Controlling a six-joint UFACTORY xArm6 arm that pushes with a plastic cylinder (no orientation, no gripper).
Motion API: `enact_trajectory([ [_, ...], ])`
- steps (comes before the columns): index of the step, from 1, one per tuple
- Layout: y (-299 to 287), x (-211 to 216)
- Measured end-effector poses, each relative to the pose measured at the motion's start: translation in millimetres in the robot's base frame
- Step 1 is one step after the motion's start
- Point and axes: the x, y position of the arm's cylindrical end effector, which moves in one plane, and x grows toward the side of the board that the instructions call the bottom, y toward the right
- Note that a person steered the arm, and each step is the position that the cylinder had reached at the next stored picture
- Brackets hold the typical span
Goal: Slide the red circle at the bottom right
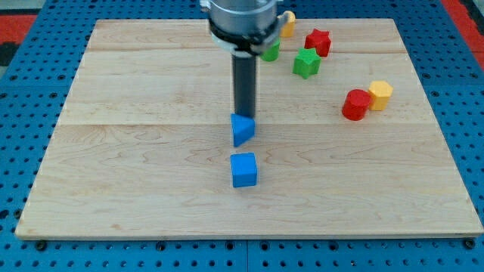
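The red circle (355, 104) is a short red cylinder at the right of the wooden board (136, 174), touching a yellow block (380, 94) on its right. My tip (243, 115) is near the board's middle, right at the top edge of a blue triangle (242, 131). The red circle lies far to the right of my tip.
A blue cube (243, 169) sits just below the blue triangle. At the top right are a green star (306, 63), a red star (318, 41), a green block (271, 51) and a yellow block (287, 23), both partly hidden by the arm.
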Motion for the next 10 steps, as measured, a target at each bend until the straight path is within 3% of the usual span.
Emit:
enact_trajectory([
  [1,-3,57],
  [2,-9,66],
  [4,47,41],
  [6,49,40],
  [8,63,-7],
  [10,63,-27],
])
